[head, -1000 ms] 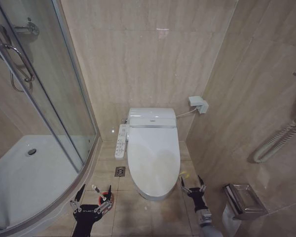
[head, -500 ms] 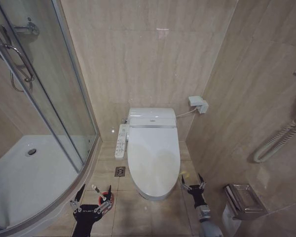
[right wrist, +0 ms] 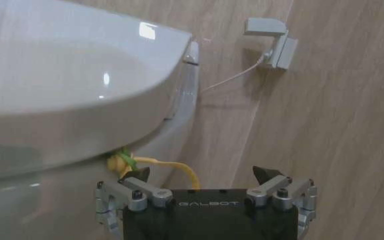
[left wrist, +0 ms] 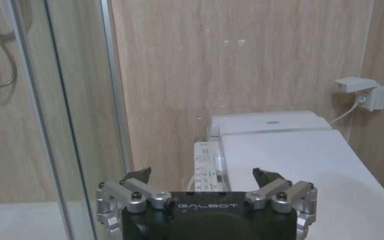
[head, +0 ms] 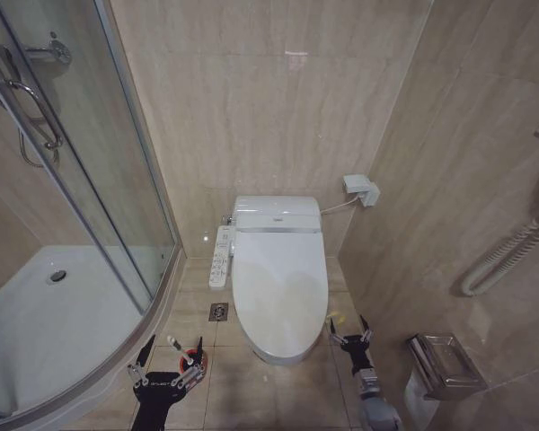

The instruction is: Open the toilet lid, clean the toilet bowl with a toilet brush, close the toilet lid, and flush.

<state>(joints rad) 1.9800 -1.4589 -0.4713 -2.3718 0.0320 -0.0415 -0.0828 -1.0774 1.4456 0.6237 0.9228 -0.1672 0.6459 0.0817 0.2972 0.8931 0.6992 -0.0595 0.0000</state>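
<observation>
Glossy toilet lid (head: 279, 283) is shut, so your spread right claw (head: 351, 338), low beside its front rim, may slip off; your left claw (head: 166, 365) waits spread.

The closed toilet lid (head: 279, 274) hides the toilet bowl entirely. The toilet brush (head: 181, 347) is partly covered by the left gripper (head: 168, 357) — bristle head unseen. The shower tray (head: 45, 332) runs off the frame.
</observation>
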